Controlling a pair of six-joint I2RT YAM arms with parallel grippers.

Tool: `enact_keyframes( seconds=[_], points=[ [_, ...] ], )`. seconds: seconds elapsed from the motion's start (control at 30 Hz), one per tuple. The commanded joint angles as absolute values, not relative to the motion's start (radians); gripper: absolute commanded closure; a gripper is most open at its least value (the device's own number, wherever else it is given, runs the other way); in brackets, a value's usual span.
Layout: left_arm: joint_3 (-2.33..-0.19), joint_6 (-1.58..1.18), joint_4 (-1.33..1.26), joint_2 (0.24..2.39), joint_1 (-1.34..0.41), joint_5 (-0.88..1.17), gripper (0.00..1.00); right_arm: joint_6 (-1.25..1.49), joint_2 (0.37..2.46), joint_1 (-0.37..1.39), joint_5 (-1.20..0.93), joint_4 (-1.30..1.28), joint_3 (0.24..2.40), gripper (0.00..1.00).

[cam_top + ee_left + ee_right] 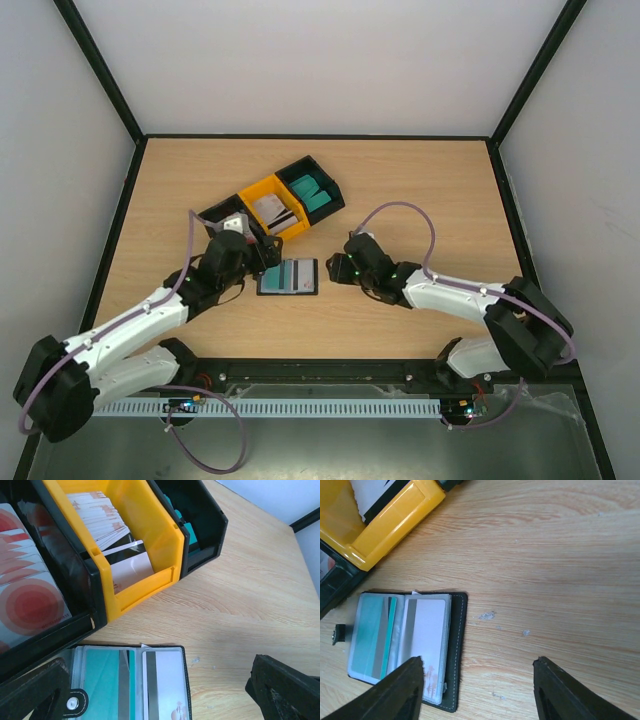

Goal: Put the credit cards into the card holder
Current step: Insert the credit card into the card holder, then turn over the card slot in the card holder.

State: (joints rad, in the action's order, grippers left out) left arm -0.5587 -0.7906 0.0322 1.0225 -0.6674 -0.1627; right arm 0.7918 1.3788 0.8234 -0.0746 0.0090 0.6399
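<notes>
The black card holder lies open on the table between my two grippers. In the left wrist view the holder shows a teal card in its left sleeve and a white card with a dark stripe in its right sleeve. It also shows in the right wrist view. My left gripper is open and empty just left of the holder. My right gripper is open and empty just right of it.
Three bins stand behind the holder: a black bin with red-and-white cards, a yellow bin with white striped cards, and a black bin with teal cards. Black frame rails edge the table.
</notes>
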Motion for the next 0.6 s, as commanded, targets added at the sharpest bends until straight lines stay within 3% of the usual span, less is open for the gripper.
enact_keyframes(
  seconds=[0.0, 0.13, 0.37, 0.57],
  points=[
    [-0.527, -0.746, 0.094, 0.948, -0.657, -0.088, 0.00, 0.771, 1.358, 0.826, -0.035, 0.002, 0.611, 0.39],
    [-0.479, -0.745, 0.080, 0.929, -0.657, 0.009, 0.07, 0.765, 1.394, 0.828, -0.031, 0.044, 0.606, 0.34],
    [-0.458, -0.755, 0.041, 1.010, -0.658, 0.066, 0.33, 0.791, 1.500, 0.838, -0.081, 0.119, 0.621, 0.37],
    [-0.479, -0.797, 0.071, 1.140, -0.658, 0.011, 0.38, 0.787, 1.607, 0.856, -0.134, 0.143, 0.669, 0.44]
  ],
)
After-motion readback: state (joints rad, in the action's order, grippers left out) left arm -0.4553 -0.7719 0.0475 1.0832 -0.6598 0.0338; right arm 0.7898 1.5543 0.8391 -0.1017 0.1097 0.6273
